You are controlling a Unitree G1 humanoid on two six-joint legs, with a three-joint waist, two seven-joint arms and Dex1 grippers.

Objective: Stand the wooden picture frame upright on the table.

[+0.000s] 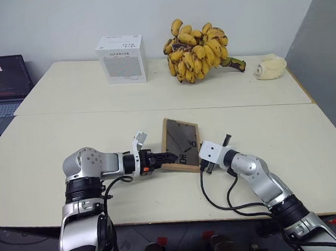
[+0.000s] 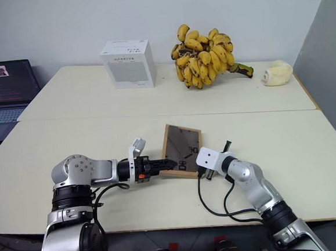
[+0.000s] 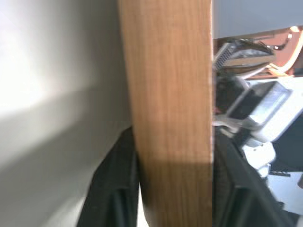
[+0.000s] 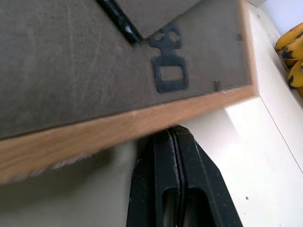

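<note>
We see a large pale cream table with a seam that runs across it from side to side. On the far part, behind the seam, stand a white box, a big bunch of bananas just beside it, and a pale shell-like object near the right edge. On the near part stands the wooden picture frame, its dark grey back facing us.
</note>
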